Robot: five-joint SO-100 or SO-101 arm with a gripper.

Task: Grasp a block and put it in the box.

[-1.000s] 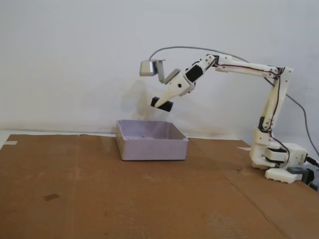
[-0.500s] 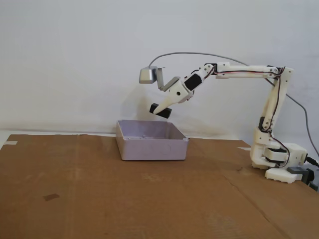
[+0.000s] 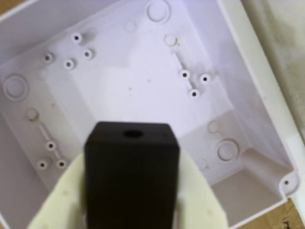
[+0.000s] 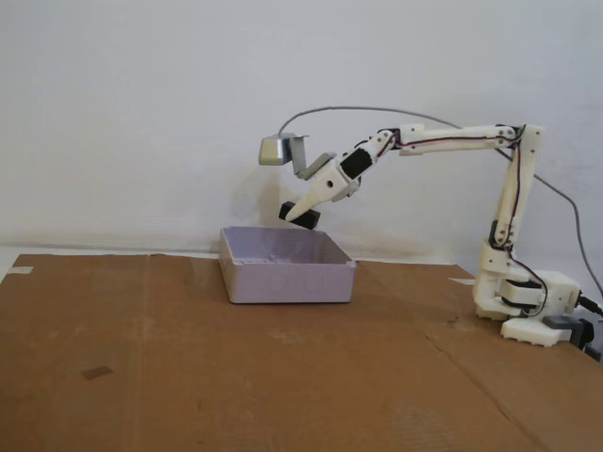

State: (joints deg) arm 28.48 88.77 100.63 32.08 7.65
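The pincer (image 4: 300, 217) grips the block (image 3: 131, 174) above the box (image 4: 287, 266).

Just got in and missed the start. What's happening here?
A white robot arm is carrying a small black block in its gripper. It holds the block in the air above an open box on a cardboard-covered table. The wrist view looks down past the block into the empty box. The block has not been let go.

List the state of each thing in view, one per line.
block: gripped in the claw, held in the air above the box
box: open, nothing inside, resting on the cardboard
claw: shut on the block, angled down over the box
cardboard: lying flat under the box
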